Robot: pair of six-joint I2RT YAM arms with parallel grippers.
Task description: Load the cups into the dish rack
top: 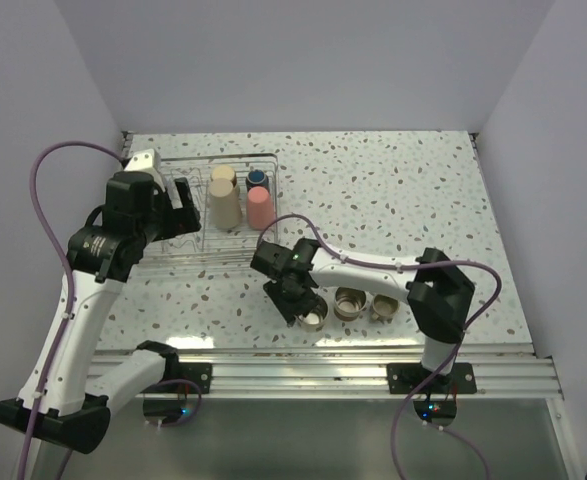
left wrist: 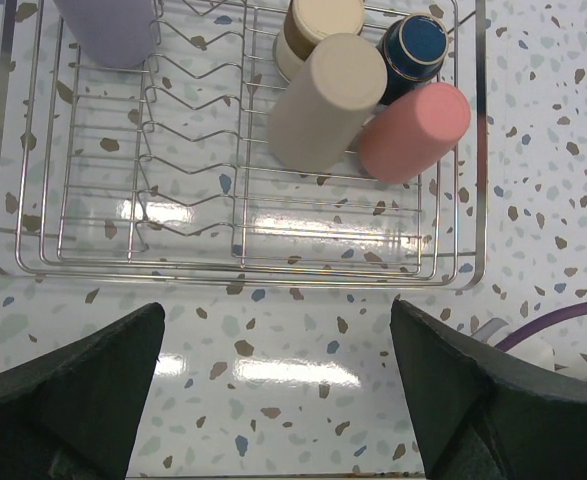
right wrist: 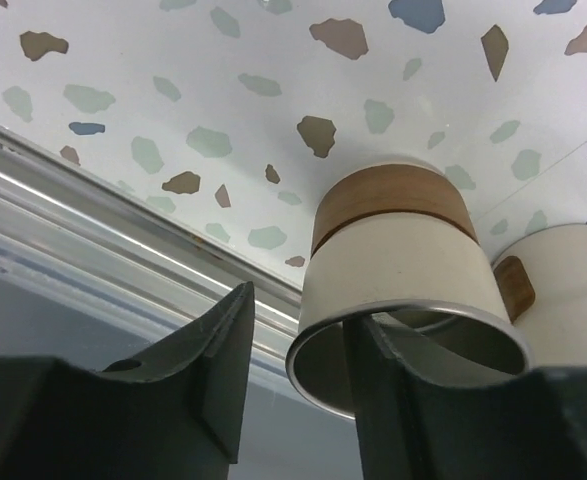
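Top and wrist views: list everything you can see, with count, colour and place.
dish rack: one, silver wire, back left of the table.
tall cups: three, beige, pink, lavender; in the rack, lavender at its left end.
mugs: two, tan, navy blue; in the rack behind the beige and pink cups.
steel cups: three, shiny, brown bases; row by the table's near edge.
table: one, white speckled.
cables: two, purple, one per arm.
left gripper: black, open, empty, before the rack.
right gripper: black, open, astride the leftmost steel cup's rim.
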